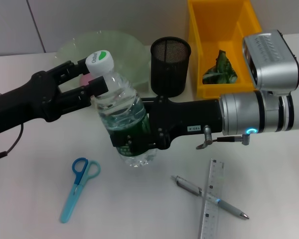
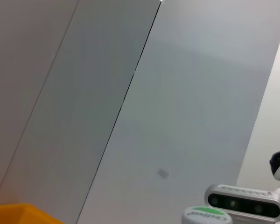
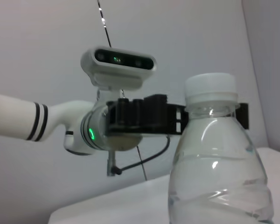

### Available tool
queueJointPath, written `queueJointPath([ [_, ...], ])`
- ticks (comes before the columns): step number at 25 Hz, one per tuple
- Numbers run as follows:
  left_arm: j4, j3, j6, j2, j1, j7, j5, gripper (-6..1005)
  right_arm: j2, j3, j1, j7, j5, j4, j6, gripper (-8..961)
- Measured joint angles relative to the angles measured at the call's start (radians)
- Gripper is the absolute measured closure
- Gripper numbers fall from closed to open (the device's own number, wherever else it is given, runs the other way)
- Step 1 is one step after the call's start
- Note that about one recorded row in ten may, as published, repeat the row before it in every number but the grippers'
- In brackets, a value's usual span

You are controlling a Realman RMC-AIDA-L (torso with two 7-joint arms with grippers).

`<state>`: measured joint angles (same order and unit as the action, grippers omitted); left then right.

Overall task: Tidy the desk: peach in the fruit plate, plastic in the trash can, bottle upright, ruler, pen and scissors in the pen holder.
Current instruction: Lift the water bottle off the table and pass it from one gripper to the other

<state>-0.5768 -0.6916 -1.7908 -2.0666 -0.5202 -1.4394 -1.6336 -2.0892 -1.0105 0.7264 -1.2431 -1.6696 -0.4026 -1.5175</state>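
Note:
The bottle (image 1: 120, 107) is held above the desk (image 1: 30, 199), white cap (image 1: 99, 61) up. My right gripper (image 1: 137, 135) comes from the right and is shut on its green label. My left gripper (image 1: 95, 74) comes from the left, with a finger on each side of the neck just under the cap; the right wrist view shows this too (image 3: 210, 116). A pink bit of the peach (image 1: 84, 78) shows behind the left fingers, in the fruit plate (image 1: 117, 45). The scissors (image 1: 78, 186), the pen (image 1: 209, 197) and the ruler (image 1: 213, 209) lie on the desk, the pen across the ruler.
The pen holder (image 1: 170, 64) stands behind the bottle, empty as far as I can see. The trash can (image 1: 224, 25) at the back right holds crumpled green plastic (image 1: 219, 70). The right arm's silver forearm (image 1: 269, 112) spans the desk's right side.

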Motion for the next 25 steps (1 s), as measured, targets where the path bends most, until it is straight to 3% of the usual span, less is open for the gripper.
queueJointPath([
  [25, 0.107, 0.000, -0.007, -0.003, -0.036, 0.090, 0.010, 174, 0.000, -0.016, -0.001, 0.017, 0.013, 0.013, 0.004, 218],
])
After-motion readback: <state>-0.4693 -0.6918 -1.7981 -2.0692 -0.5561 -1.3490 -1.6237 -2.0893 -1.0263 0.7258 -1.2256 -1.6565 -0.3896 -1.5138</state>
